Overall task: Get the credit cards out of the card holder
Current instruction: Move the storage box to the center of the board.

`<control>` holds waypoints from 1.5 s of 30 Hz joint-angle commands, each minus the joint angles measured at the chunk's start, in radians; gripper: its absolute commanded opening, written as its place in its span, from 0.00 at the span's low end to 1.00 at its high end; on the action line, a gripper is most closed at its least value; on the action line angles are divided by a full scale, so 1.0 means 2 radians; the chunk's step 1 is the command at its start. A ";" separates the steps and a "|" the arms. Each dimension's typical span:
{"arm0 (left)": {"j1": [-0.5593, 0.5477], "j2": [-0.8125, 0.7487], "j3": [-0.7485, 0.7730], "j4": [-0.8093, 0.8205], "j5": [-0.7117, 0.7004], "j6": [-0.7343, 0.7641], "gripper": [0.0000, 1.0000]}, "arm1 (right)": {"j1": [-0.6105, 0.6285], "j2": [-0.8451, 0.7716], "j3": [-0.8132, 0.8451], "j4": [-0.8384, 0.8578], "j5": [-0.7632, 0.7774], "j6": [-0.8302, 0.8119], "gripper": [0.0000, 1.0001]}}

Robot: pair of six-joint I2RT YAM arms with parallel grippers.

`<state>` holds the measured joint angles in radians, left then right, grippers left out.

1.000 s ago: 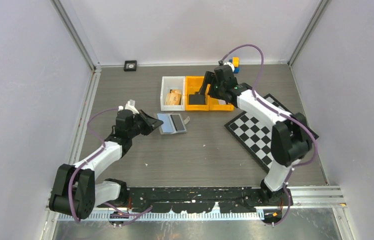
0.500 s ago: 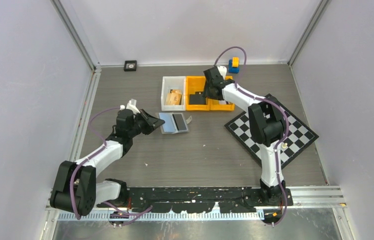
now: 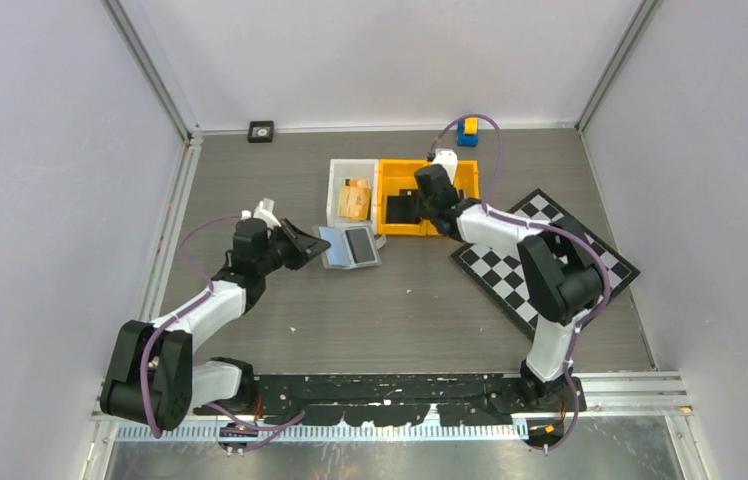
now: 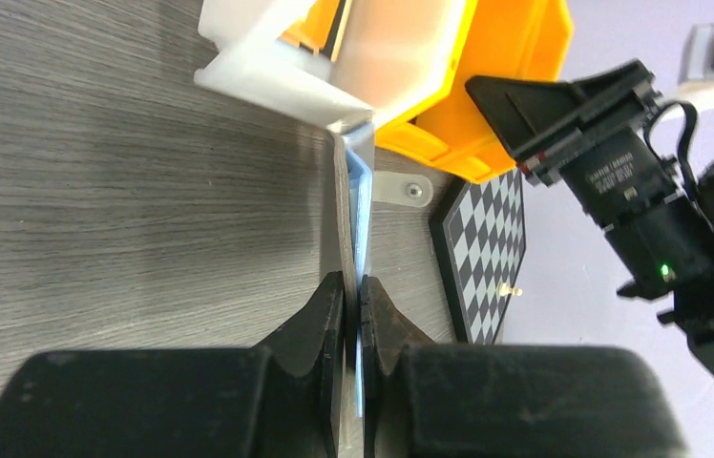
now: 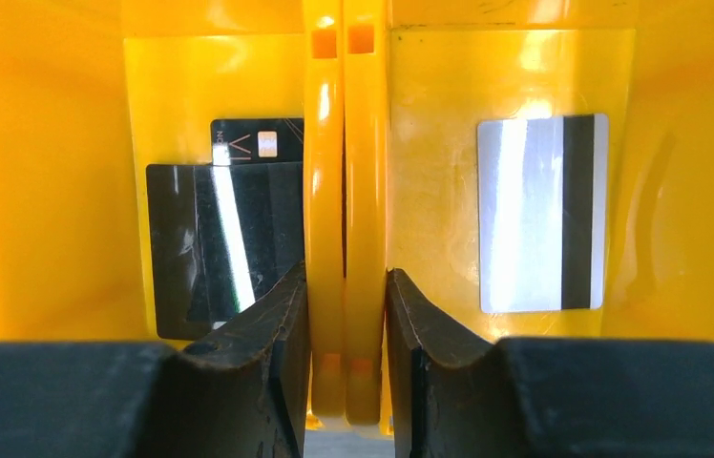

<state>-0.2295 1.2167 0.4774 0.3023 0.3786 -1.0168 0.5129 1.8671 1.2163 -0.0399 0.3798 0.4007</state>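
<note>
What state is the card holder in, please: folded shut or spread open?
Spread open: in the top view the card holder shows both inner panels side by side facing up, its left edge pinched by the left hand.

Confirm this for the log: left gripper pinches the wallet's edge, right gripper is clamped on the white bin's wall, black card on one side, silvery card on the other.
Not the white bin. The right wrist view shows the right gripper clamped on the adjoining walls of the two orange bins, black card on one side, silvery card on the other. The left gripper does pinch the card holder edge.
</note>
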 commanded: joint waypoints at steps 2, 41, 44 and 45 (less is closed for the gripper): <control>0.000 -0.007 0.003 0.032 0.004 0.002 0.00 | 0.044 -0.099 -0.066 0.237 0.086 -0.044 0.02; 0.000 0.013 0.009 0.040 0.019 0.000 0.00 | 0.019 0.034 0.088 0.026 0.004 0.016 0.32; 0.000 0.015 0.009 0.041 0.021 -0.001 0.00 | 0.017 0.011 0.083 0.011 -0.005 0.018 0.58; 0.000 0.014 0.009 0.041 0.021 -0.001 0.00 | 0.017 -0.002 0.079 0.013 -0.007 0.022 0.66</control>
<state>-0.2287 1.2442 0.4774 0.3065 0.3939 -1.0142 0.5556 1.9575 1.3327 -0.0086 0.4072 0.3927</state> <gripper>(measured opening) 0.085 0.540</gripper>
